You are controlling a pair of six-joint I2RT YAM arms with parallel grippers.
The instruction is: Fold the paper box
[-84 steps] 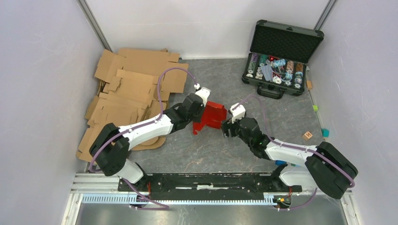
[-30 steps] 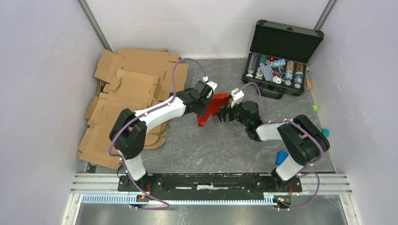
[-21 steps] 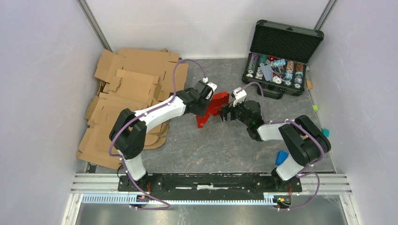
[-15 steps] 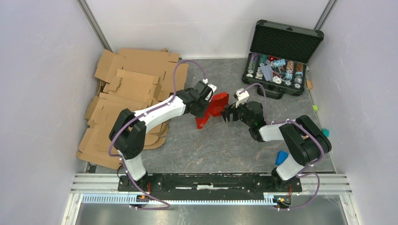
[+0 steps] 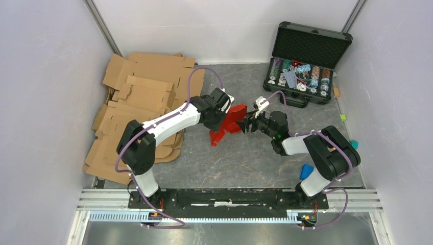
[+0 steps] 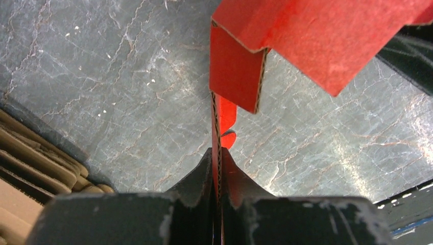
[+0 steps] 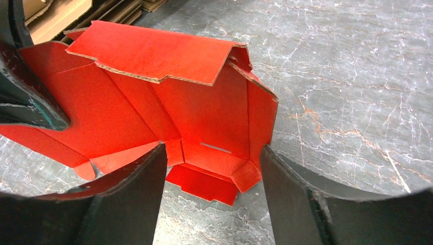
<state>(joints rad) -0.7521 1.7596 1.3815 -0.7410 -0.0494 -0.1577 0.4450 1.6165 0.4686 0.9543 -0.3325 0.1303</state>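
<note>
Top external shows the paper box (image 5: 232, 121) running diagonally, near-left to far-right.

We log brown cardboard sheets (image 5: 143, 97) heaped flat and overlapping, far left | open black case (image 5: 311, 48) far right, lid upright, poker chips (image 5: 301, 76) in rows inside | by right wall: green cube (image 5: 343, 117), teal cube (image 5: 354, 145), small wooden block (image 5: 335, 147), each apart | blue object (image 5: 307, 171) near right | grey veined tabletop (image 5: 240, 163)
</note>
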